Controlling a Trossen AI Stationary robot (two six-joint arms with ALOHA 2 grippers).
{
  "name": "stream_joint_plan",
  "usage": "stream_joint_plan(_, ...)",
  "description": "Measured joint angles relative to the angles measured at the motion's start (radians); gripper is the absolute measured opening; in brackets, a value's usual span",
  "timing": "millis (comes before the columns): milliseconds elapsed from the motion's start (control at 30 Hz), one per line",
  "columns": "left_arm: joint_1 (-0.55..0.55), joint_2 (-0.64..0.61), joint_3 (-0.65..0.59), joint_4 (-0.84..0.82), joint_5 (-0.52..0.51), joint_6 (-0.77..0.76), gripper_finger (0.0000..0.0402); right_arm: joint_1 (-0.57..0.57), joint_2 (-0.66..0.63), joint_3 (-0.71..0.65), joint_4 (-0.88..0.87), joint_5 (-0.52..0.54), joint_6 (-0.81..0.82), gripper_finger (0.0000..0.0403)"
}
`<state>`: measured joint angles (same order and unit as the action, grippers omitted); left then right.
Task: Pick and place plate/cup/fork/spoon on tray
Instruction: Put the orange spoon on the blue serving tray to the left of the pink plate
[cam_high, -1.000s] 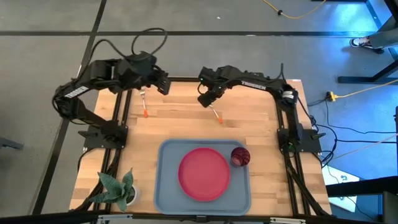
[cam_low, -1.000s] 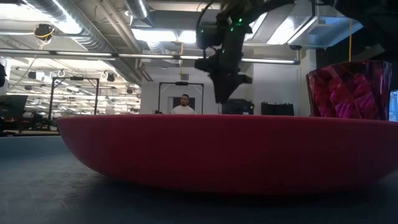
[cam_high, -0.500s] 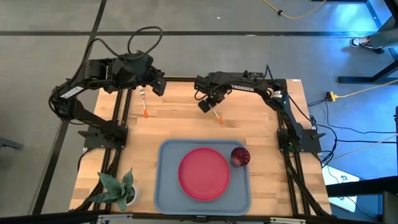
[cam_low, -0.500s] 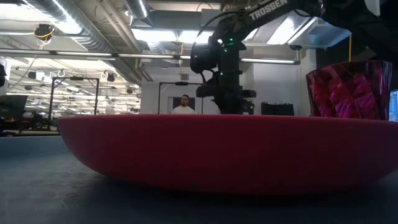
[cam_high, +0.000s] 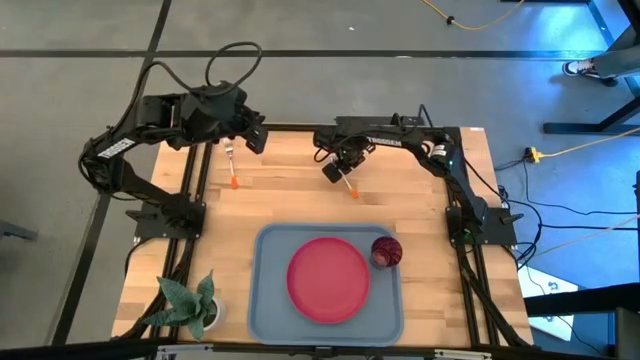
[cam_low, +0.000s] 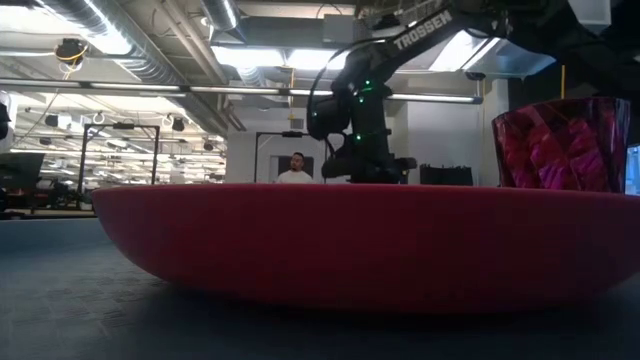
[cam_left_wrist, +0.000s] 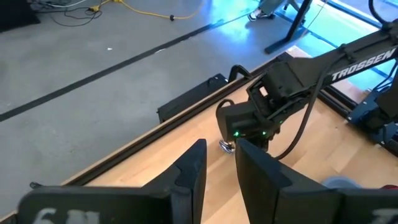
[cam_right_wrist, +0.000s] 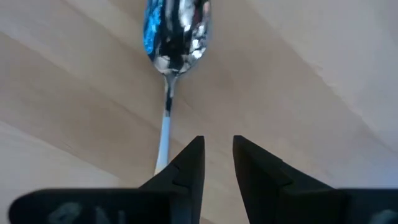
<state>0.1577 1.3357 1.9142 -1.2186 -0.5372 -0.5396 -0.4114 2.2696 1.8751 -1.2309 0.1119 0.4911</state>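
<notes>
Two items are already sitting on the grey-blue tray (cam_high: 262, 300): the pinkish-red plate (cam_high: 328, 279) in the middle and the little dark red cup (cam_high: 386, 252) just beside it, near the tray's far right corner. You're now working the right gripper (cam_high: 335, 170) down low over the spoon (cam_high: 347, 183), which is lying flat on the tabletop (cam_high: 290, 195) beyond the tray. In the right wrist view the spoon's (cam_right_wrist: 173, 43) silver bowl is showing just ahead of the fingers (cam_right_wrist: 186, 168), and its thin neck is running in beside one fingertip. Those fingers are sitting with only a narrow gap between them and aren't gripping anything. The fork (cam_high: 231, 169) is lying on the tabletop over on the left, well apart from the spoon. Your left gripper (cam_high: 256, 137) is waiting raised at the far left edge just by the fork, fingers (cam_left_wrist: 189, 177) barely parted and holding nothing.
</notes>
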Motion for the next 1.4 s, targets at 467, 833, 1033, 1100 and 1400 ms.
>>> stream_joint_plan(467,0.0,0.0,0.0,0.001,-0.001,-0.001,0.0079,-0.004,0.036,0.0,0.01,-0.037,-0.029,0.009)
stream_joint_plan(833,0.0,0.0,0.0,0.0,0.0,-0.002,0.0079,-0.005,0.05,0.0,0.058,-0.062,-0.029,0.009)
stream_joint_plan(1033,0.0,0.0,0.0,0.0,0.0,0.0,0.0079,-0.005,0.05,0.0,0.072,-0.067,-0.032,0.009)
stream_joint_plan(1100,0.0,0.0,0.0,0.0,0.0,0.0,0.0079,-0.005,0.051,0.0,0.082,-0.092,-0.032,0.009)
stream_joint_plan(1400,0.0,0.0,0.0,0.0,0.0,0.001,0.0079,-0.004,0.05,0.0,0.137,-0.143,-0.032,0.009)
